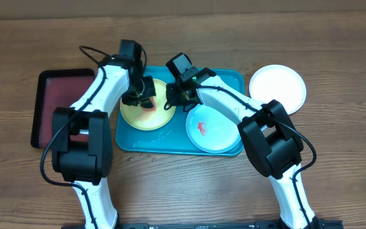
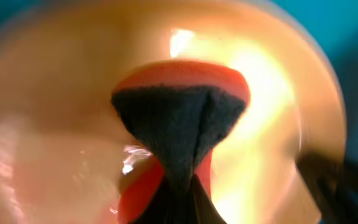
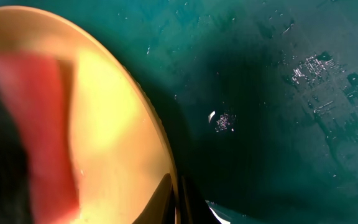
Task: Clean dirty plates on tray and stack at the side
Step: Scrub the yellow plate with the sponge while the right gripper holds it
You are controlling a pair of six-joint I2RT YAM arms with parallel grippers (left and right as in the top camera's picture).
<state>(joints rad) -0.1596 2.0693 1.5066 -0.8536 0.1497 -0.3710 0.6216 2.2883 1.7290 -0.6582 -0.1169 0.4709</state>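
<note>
The yellow-green plate (image 1: 138, 116) lies at the left of the turquoise tray (image 1: 170, 144). My left gripper (image 1: 146, 95) is over it, shut on a sponge (image 2: 176, 121) with a dark face and a red back, which presses on the plate (image 2: 55, 124). My right gripper (image 1: 170, 98) is shut on the plate's right rim (image 3: 166, 155), with the tray floor (image 3: 278, 124) beside it. The mint plate (image 1: 216, 135) lies at the tray's right with a red smear (image 1: 202, 127). The white plate (image 1: 277, 88) lies on the table to the right of the tray.
A smaller dark red tray (image 1: 62, 95) lies on the table left of the turquoise tray. Water drops (image 3: 312, 68) glisten on the tray floor. Both arms cross over the tray's back half.
</note>
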